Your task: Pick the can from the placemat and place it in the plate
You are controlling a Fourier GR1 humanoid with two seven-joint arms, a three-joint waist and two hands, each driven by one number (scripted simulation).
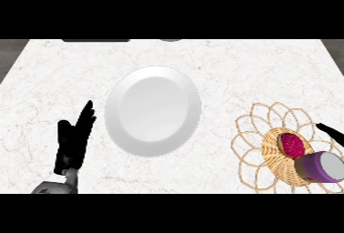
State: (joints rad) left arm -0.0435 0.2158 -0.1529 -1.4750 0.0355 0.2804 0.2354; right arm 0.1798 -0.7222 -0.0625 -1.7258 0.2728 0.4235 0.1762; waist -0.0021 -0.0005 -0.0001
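Note:
The white plate [153,110] lies flat in the middle of the counter with nothing on it. At the right, the woven placemat [259,136] carries a round magenta object, and the can [316,164], purple with a grey end, is tilted over the mat's tan centre. Only a small black part of my right hand [331,133] shows at the right edge, just beyond the can; whether it touches the can cannot be told. My left hand [74,136] rests open at the lower left, fingers up, apart from the plate.
The white marble counter [255,68] stretches wide behind the plate. A dark flat object [95,40] and a small grey one [171,39] sit at its far edge. Grey floor shows past both far corners.

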